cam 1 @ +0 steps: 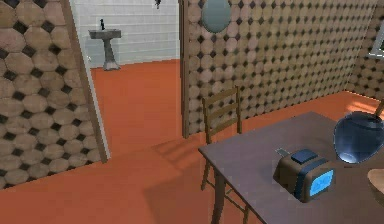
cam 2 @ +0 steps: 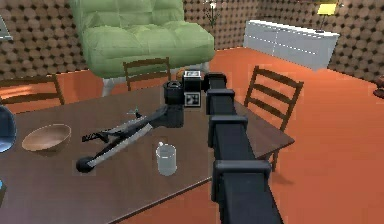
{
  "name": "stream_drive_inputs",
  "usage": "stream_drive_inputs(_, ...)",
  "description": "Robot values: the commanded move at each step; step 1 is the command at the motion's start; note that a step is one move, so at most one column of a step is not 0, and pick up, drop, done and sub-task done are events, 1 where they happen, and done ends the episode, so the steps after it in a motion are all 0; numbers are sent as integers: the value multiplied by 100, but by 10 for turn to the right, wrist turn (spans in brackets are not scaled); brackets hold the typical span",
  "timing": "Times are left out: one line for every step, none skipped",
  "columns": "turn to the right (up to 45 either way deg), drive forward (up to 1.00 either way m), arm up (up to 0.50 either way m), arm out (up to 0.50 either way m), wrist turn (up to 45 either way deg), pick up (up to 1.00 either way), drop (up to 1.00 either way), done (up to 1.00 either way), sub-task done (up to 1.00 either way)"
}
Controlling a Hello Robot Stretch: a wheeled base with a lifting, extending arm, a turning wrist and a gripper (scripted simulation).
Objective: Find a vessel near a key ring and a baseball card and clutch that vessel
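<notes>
Fingers point(cam 2: 135, 130) reach low over bare top of the brown table point(cam 2: 60, 190), holding nothing; their grip state cannot be told. Small grey cup point(cam 2: 165, 158) stands upright on the table near its edge, between gripper point(cam 2: 92, 150) and arm point(cam 2: 235, 150). Wooden bowl point(cam 2: 45, 137) sits on the table's left part

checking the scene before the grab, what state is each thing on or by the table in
cup, upright on the table
bowl, upright, looks empty
alarm clock, upright on the table
chair, upright, drawn up to the table's edge
gripper, out over the table, holding nothing
</notes>
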Motion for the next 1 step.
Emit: stream_drive_inputs(0, 0, 0, 0, 450, 0, 0, 0, 0)
